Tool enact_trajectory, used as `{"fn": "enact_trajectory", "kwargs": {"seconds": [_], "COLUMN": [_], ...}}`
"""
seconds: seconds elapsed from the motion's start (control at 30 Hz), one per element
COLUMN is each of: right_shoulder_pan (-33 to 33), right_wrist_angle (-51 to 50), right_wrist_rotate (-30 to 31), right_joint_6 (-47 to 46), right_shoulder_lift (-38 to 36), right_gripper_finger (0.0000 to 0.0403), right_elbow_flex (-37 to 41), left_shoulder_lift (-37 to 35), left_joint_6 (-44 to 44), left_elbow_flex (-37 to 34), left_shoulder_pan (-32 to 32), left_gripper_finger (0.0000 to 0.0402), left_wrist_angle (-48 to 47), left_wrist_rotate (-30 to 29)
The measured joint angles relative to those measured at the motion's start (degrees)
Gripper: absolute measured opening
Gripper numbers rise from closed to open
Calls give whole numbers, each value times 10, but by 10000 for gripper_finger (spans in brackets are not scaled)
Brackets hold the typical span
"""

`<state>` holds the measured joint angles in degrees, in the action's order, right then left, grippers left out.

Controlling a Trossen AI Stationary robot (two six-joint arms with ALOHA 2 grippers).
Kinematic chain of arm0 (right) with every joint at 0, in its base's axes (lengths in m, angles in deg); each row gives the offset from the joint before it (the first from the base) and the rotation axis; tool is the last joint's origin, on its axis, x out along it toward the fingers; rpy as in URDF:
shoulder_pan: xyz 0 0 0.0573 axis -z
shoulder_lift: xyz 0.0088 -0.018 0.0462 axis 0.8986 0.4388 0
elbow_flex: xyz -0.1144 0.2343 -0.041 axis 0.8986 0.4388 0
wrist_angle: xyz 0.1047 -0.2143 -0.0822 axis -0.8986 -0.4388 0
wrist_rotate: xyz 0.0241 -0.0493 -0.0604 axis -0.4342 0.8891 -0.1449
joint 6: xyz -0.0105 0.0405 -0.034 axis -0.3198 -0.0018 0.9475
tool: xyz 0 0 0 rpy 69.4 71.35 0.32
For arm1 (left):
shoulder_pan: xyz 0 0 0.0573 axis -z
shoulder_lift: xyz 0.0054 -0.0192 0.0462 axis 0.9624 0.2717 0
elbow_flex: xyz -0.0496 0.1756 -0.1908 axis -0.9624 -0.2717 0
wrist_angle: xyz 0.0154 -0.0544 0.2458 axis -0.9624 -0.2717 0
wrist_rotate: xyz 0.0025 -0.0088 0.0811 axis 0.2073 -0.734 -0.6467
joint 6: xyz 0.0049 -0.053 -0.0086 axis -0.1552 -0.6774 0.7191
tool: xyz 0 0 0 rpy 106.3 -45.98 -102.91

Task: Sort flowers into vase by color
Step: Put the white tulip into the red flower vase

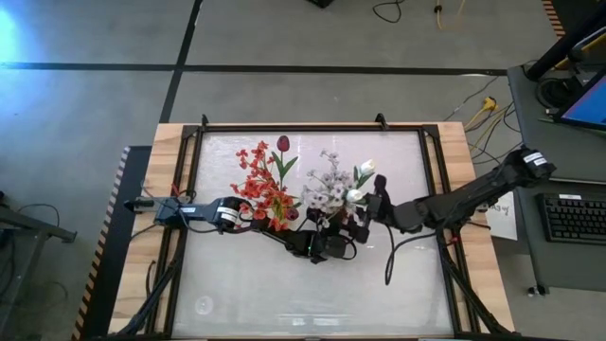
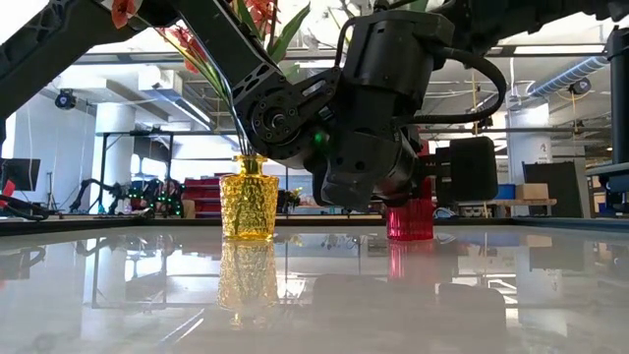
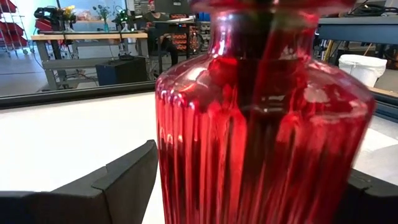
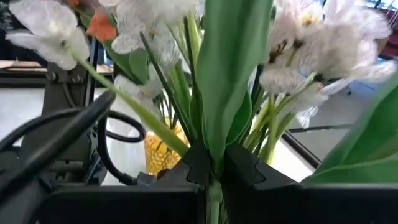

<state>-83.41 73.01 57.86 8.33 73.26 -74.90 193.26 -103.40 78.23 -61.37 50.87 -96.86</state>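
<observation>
A red glass vase (image 3: 261,124) stands on the table between the fingers of my left gripper (image 3: 252,186), dark stems showing inside it. White sprays (image 1: 327,185) rise over it. A yellow vase (image 2: 248,208) holds the red-orange sprays and a dark red tulip (image 1: 265,185). My right gripper (image 4: 211,177) is level above the table, beside the white flowers, shut on a green-stemmed flower. A white bud (image 1: 355,196) shows next to it. My left gripper holds the red vase by its ribbed body (image 3: 171,174), one finger against each side, coming in level. The vase stands upright on the table. My right gripper pinches a green stem (image 4: 212,186) between its two fingertips, coming in level and across the stem. A broad green leaf (image 4: 230,74) rises upright above the fingers.
The two vases stand close together near the table's middle, with my left arm crossing in front of them (image 2: 373,128). The glossy tabletop (image 1: 284,294) is bare toward the near edge. A dark frame (image 1: 312,128) runs around the work surface.
</observation>
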Motion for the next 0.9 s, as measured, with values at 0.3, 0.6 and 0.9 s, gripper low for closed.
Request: {"fn": "enact_trajectory", "kwargs": {"seconds": [0.3, 0.6, 0.9], "right_shoulder_pan": [0, 0, 0], "right_wrist_angle": [3, 6, 0], "right_wrist_rotate": [10, 11, 9], "right_joint_6": [-8, -9, -9], "right_shoulder_lift": [24, 22, 6], "right_gripper_finger": [17, 17, 59], "right_elbow_flex": [2, 6, 7], "left_shoulder_lift": [0, 0, 0], "left_joint_6": [0, 5, 30], "left_elbow_flex": [0, 0, 13], "left_shoulder_pan": [0, 1, 5], "left_gripper_finger": [311, 311, 311], "left_wrist_angle": [-2, -4, 2], "left_wrist_rotate": [0, 0, -2]}}
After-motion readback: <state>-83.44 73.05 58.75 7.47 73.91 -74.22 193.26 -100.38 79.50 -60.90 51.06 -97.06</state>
